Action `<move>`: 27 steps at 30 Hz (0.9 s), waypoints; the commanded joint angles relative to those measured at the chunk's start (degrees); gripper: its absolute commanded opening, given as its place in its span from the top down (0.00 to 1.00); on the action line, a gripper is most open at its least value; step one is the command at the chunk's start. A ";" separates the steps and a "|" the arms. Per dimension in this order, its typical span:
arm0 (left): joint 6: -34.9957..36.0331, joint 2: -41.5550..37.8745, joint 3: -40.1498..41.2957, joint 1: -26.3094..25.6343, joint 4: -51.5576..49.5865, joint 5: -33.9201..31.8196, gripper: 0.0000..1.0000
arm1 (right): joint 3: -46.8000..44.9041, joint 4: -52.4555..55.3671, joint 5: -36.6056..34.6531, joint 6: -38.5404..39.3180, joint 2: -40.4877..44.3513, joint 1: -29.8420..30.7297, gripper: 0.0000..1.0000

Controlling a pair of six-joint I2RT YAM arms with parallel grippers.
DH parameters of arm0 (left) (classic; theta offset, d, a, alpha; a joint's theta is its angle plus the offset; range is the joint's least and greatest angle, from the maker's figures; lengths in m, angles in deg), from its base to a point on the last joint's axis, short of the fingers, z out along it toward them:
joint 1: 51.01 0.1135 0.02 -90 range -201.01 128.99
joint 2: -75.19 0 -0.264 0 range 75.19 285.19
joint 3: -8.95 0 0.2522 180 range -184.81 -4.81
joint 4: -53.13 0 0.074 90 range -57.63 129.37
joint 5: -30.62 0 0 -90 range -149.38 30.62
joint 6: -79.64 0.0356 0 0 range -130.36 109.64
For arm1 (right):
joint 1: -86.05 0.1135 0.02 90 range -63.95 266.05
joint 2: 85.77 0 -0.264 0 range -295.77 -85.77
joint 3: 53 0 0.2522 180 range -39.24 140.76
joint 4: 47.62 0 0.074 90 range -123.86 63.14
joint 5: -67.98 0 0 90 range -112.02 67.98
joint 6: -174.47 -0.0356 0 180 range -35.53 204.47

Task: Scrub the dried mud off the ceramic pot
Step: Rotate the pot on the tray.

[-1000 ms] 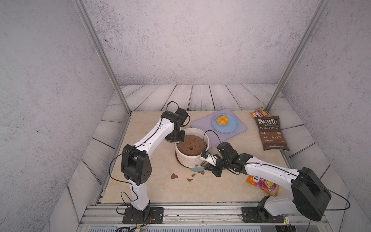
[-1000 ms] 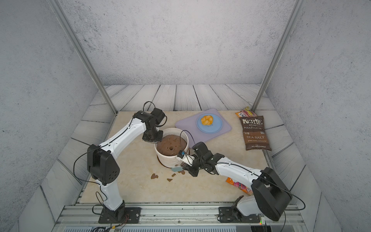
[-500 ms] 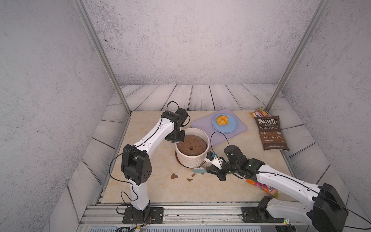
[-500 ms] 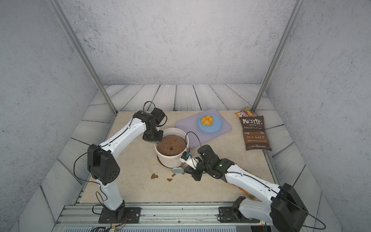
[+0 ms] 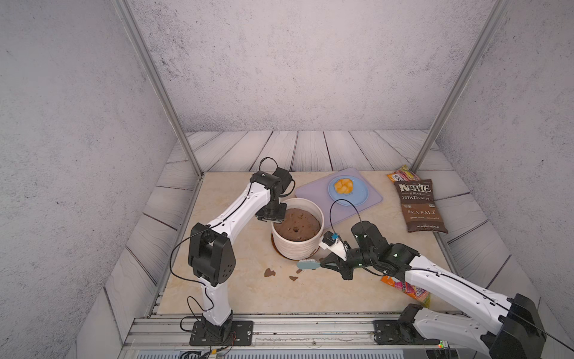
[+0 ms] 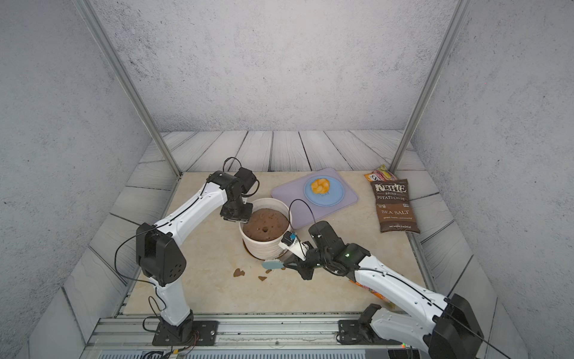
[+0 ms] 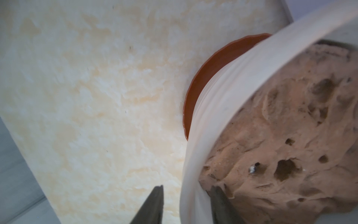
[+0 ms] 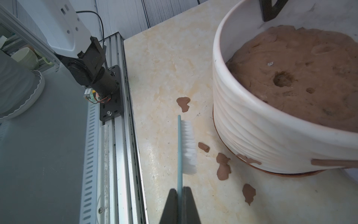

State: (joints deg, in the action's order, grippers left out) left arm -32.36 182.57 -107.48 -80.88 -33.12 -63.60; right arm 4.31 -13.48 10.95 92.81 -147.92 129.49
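Right gripper (image 8: pixel 180 191) pinching brush (image 8: pixel 188 147) handle, bristles facing ceramic pot (image 5: pixel 298 245). Left gripper (image 7: pixel 187 188) straddling far-left rim, jaws spread

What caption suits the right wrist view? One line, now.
Right gripper holds a teal brush beside the ceramic pot; dried mud clings low on its wall.

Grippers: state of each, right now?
Left gripper: open, fingers astride the ceramic pot rim, the outer one clear of the wall.
Right gripper: closed on the brush, by its handle.
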 commanded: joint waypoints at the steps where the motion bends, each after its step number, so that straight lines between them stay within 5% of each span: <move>1: -3.15 -1.34 -1.90 -0.19 -2.92 0.66 0.41 | 1.14 0.32 1.17 -0.75 0.89 0.08 1.00; 5: -11.31 -3.65 -0.72 -0.19 -2.54 4.07 0.29 | 0.61 -0.80 0.88 -1.20 0.83 0.02 1.00; 9: -30.36 -9.32 7.17 -0.79 4.50 9.75 0.25 | 0.14 -1.73 1.08 -1.30 0.52 0.04 1.00; 14: -52.24 -12.57 11.00 -3.85 2.65 7.89 0.24 | 0.31 -2.01 1.09 -1.11 0.69 0.07 1.00; 21: -69.53 -11.64 10.27 -11.05 -1.15 7.75 0.32 | -0.76 -2.57 1.00 -0.96 1.29 -0.03 1.00; 27: -75.18 -9.23 10.72 -14.42 -0.04 10.25 0.47 | -1.75 -3.90 0.88 -1.90 1.90 -0.02 1.00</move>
State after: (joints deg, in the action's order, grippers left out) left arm -101.30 171.90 -96.49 -94.78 -31.99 -54.08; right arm 3.17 -16.15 10.99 91.65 -147.22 129.49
